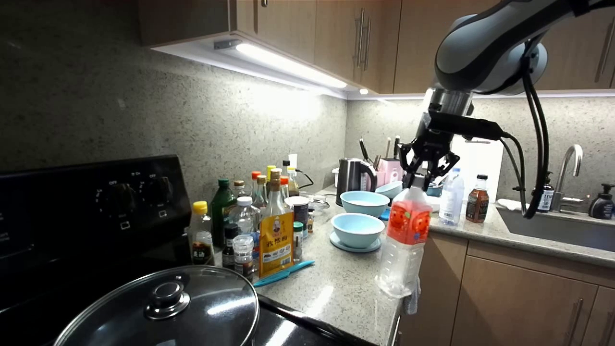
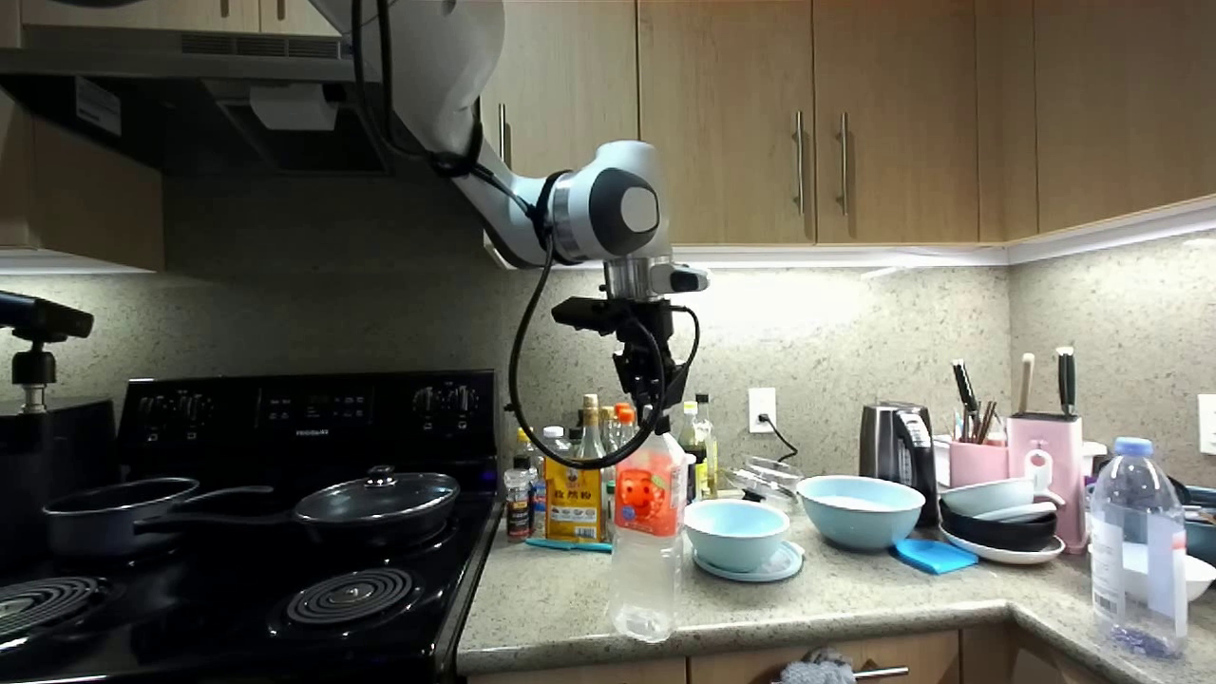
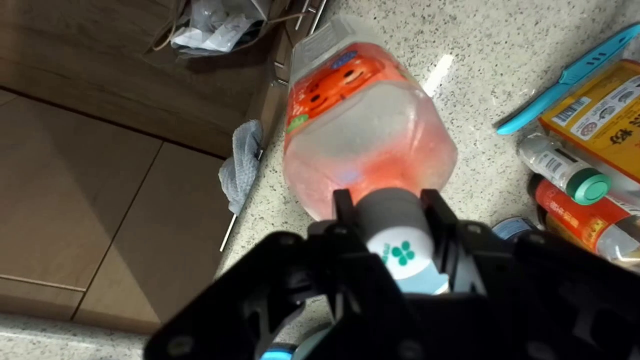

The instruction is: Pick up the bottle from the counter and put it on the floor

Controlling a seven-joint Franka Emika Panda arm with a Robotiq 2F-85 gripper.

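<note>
The bottle, clear plastic with a red-orange label, shows in both exterior views [image 1: 408, 222] [image 2: 649, 503] and in the wrist view [image 3: 345, 82]. My gripper [image 1: 417, 181] is shut on its pale cap; the wrist view [image 3: 388, 200] shows a finger on each side of the cap. The bottle hangs below the gripper, tilted a little. Its base is at the front edge of the speckled counter [image 1: 331, 307] [image 2: 532, 617], overlapping that edge in an exterior view. I cannot tell how high the base is. The floor [image 3: 100, 65] appears brown in the wrist view.
Light blue bowls [image 1: 358, 229] stand close behind the bottle. Several condiment bottles [image 2: 575, 494] and a blue knife [image 1: 283, 275] lie towards the stove [image 2: 351, 532]. A grey towel [image 3: 242, 165] hangs on a drawer handle below the edge. A bag [image 3: 215, 25] stands lower down.
</note>
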